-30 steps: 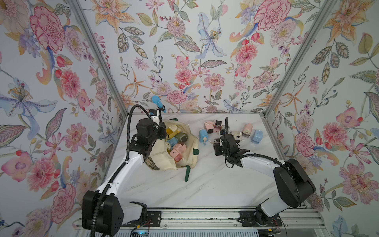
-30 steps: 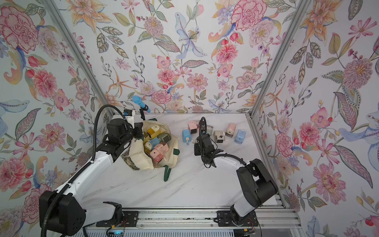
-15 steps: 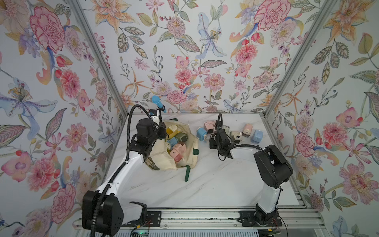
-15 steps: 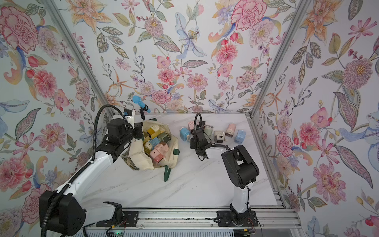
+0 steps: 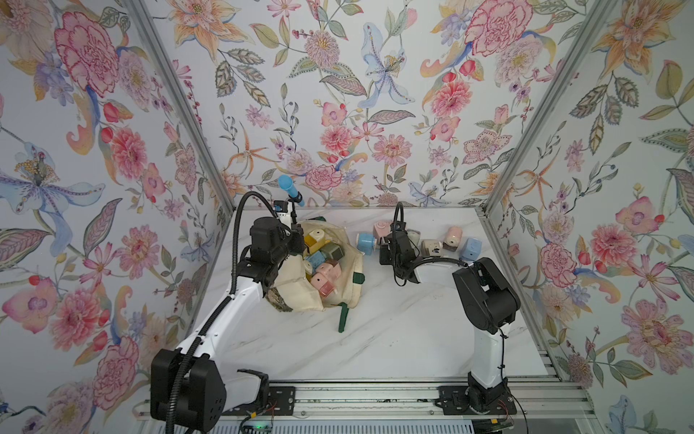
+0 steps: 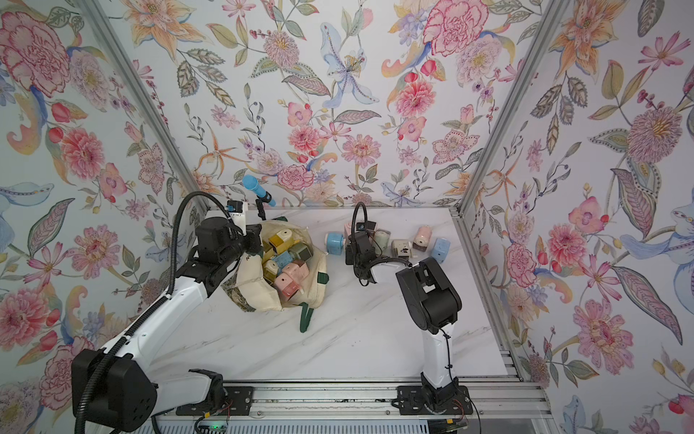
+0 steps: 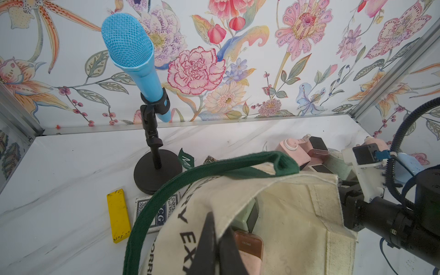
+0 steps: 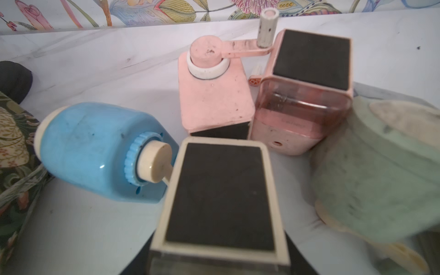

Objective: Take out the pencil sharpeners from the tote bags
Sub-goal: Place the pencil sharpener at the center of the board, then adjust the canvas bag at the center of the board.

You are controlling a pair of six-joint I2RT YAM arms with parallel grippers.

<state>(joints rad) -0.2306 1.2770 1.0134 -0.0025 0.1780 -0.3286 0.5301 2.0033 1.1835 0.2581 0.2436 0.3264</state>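
Swinging its elbow in over the counter (image 5: 394, 338), the right arm (image 5: 484, 297) has pushed forward into the far pile. Nearer, the left pincer (image 7: 217, 238) stays clamped on the canvas rim of the tote bag (image 5: 296, 297), propping its mouth open. A heap of pencil sharpeners (image 5: 323, 265) still lies inside. Farther back, the right pincer (image 5: 391, 243) flanks a cream sharpener (image 8: 219, 195), now just beside the blue sharpener (image 8: 95, 152). I cannot tell whether the jaws still grip it or have let go. This looks like one more delivery, with many left to fetch.
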